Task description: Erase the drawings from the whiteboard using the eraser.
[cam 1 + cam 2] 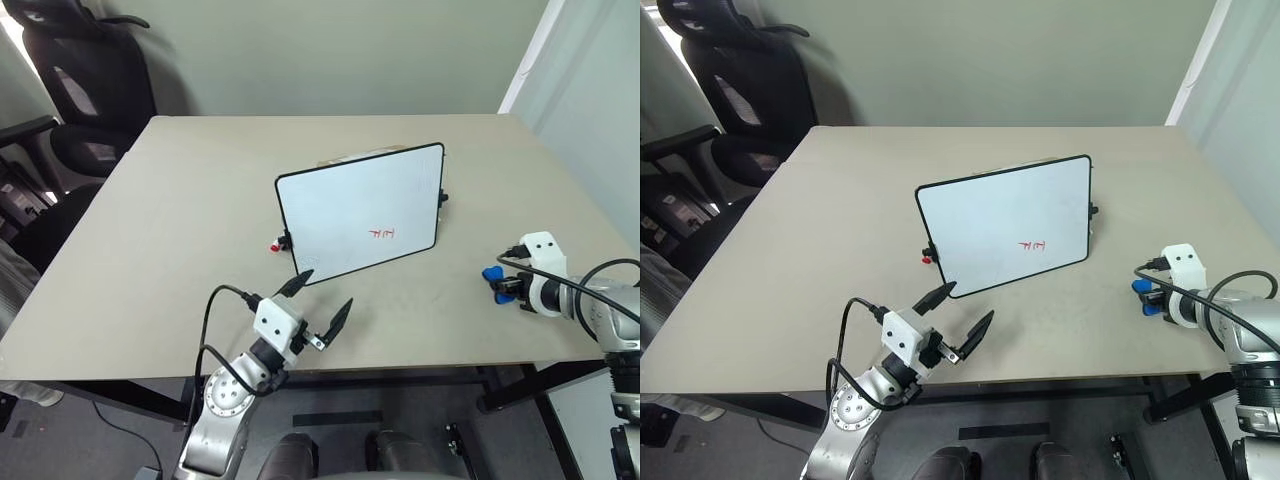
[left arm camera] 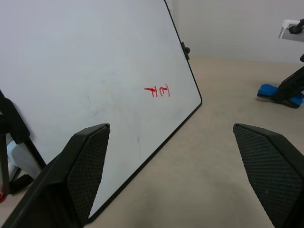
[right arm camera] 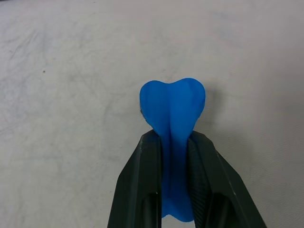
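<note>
Head views: the whiteboard (image 1: pixel 360 212) stands propped mid-table, the drawings (image 1: pixel 383 234) low on its right side. My right gripper (image 1: pixel 503 286) sits at the table's right, pinching the eraser (image 1: pixel 492 273).

Left wrist: my left gripper (image 2: pixel 171 178) is spread, empty, facing the board.

Right wrist: the fingers (image 3: pixel 142 185) squeeze the blue block hard, so I'd lift straight up and wipe lightly.

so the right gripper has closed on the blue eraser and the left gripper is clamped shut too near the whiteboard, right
Not quite. The left gripper is open, its two fingers spread wide apart in front of the whiteboard, as the left wrist view shows. The rest holds: the right gripper is shut on the blue eraser, squeezing it between its fingers.
</note>
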`<action>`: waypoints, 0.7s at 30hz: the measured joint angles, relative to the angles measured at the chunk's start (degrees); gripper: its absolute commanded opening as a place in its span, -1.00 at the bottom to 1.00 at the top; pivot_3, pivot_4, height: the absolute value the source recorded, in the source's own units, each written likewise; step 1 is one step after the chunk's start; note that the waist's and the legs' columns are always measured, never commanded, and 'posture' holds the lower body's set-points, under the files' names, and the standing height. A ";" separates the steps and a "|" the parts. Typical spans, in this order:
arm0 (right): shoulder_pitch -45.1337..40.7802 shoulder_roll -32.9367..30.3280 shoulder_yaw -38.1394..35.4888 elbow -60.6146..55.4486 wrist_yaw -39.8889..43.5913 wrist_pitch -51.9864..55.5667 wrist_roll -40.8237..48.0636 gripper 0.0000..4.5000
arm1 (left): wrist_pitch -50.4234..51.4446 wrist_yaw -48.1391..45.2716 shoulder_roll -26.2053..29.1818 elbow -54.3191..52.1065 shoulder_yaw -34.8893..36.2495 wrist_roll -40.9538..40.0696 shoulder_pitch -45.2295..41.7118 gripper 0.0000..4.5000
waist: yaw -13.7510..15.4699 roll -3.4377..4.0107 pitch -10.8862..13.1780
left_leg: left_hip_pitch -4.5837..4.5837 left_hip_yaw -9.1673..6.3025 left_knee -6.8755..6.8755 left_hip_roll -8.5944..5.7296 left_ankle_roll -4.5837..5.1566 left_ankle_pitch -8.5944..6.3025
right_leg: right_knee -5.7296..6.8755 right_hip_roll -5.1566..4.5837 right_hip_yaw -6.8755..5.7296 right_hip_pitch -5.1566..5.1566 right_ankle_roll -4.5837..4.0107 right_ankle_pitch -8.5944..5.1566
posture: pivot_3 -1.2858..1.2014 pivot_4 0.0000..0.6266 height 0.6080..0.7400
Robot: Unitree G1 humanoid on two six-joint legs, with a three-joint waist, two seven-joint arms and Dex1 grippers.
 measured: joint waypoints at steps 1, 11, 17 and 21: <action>0.11 -0.01 -0.04 -0.63 0.04 0.03 0.01 -0.71 | 0.00 0.00 -0.03 0.12 0.00 0.00 -0.07 1.00 | 0.00 0.00 0.00 | 0.00 0.00 0.00 0.00 0.00 0.00 | 0.00 0.00 0.00 0.00 0.00 0.00 | 0.03 -0.52 0.99; -2.66 4.60 -1.87 -12.50 -0.09 3.52 2.94 -0.71 | -0.05 -0.11 -0.26 1.82 0.16 -0.03 -1.03 1.00 | -0.51 0.04 -0.01 | 0.07 0.01 -0.01 0.01 0.12 0.09 | 0.02 0.02 -0.01 -0.03 0.01 0.00 | 0.03 -0.52 0.99; -11.72 11.03 4.82 -13.77 -1.53 4.28 2.83 -0.71 | -0.12 -0.29 0.12 1.75 0.23 -0.08 -1.17 1.00 | -0.63 0.12 -0.10 | 0.37 -0.01 -0.02 0.02 0.25 0.16 | 0.01 0.02 0.00 -0.07 0.00 0.01 | 0.03 -0.52 0.99; -15.88 14.32 8.57 -8.75 -1.70 2.62 1.12 -0.71 | -0.10 -0.27 0.31 1.62 0.27 -0.11 -0.47 1.00 | -0.22 0.12 -0.11 | 0.32 -0.03 -0.02 0.01 0.25 0.14 | -0.05 -0.02 0.00 -0.29 -0.08 0.06 | 0.03 -0.52 0.99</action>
